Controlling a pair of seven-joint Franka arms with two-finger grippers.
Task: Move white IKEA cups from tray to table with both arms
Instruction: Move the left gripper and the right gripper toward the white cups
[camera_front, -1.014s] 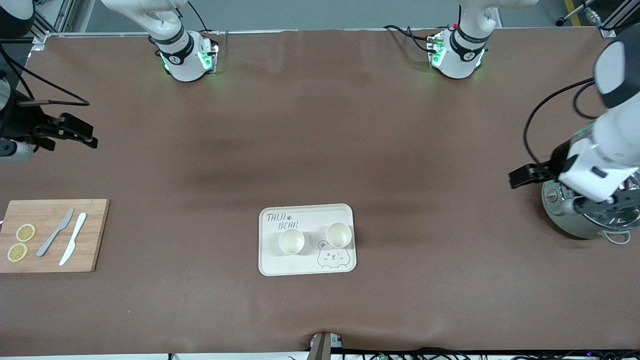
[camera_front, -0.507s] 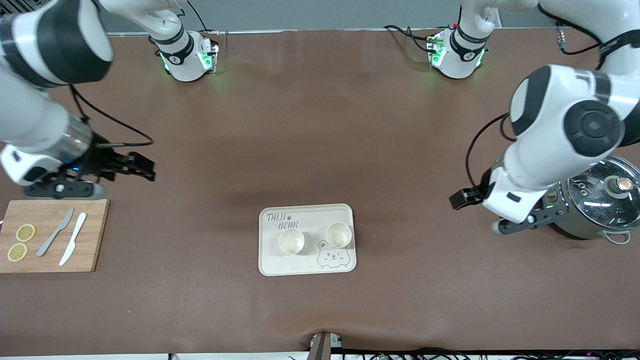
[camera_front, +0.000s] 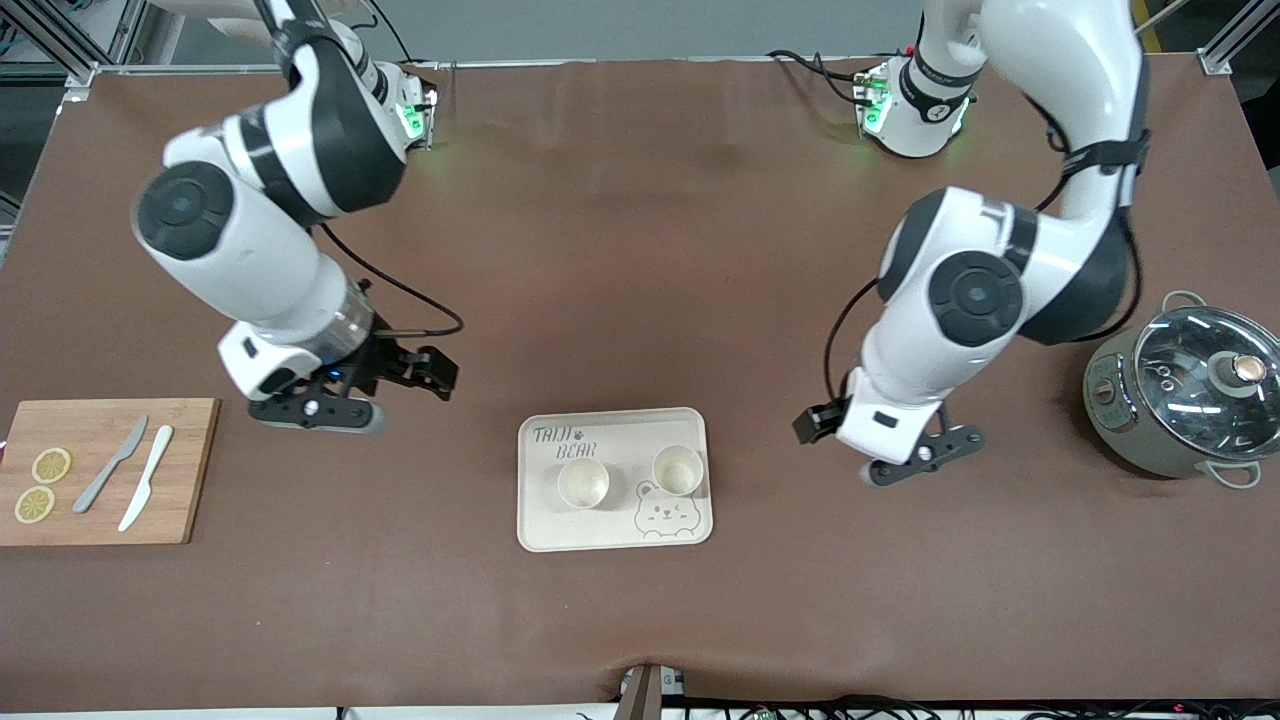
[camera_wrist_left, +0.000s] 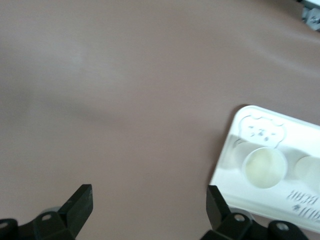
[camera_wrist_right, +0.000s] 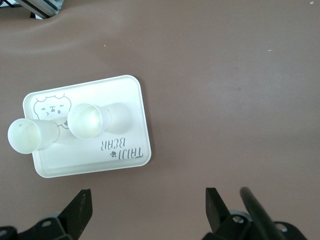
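Note:
Two white cups stand upright on the cream bear-printed tray (camera_front: 530, 535). One cup (camera_front: 583, 483) is toward the right arm's end, the other cup (camera_front: 678, 469) toward the left arm's end. My right gripper (camera_front: 440, 378) is open and empty over the bare table, beside the tray toward the right arm's end. Its wrist view shows both cups (camera_wrist_right: 89, 121) (camera_wrist_right: 25, 136) on the tray (camera_wrist_right: 142, 107). My left gripper (camera_front: 806, 424) is open and empty over the table beside the tray's other end. Its wrist view shows one cup (camera_wrist_left: 264, 167) and part of the other (camera_wrist_left: 310, 170).
A wooden cutting board (camera_front: 190, 470) with two lemon slices (camera_front: 51, 465), a grey knife (camera_front: 110, 465) and a white knife (camera_front: 147, 477) lies at the right arm's end. A pot with a glass lid (camera_front: 1185, 390) stands at the left arm's end.
Both arms have swung in from the table's two ends toward the tray, grippers staying open. The cups and tray have not moved.

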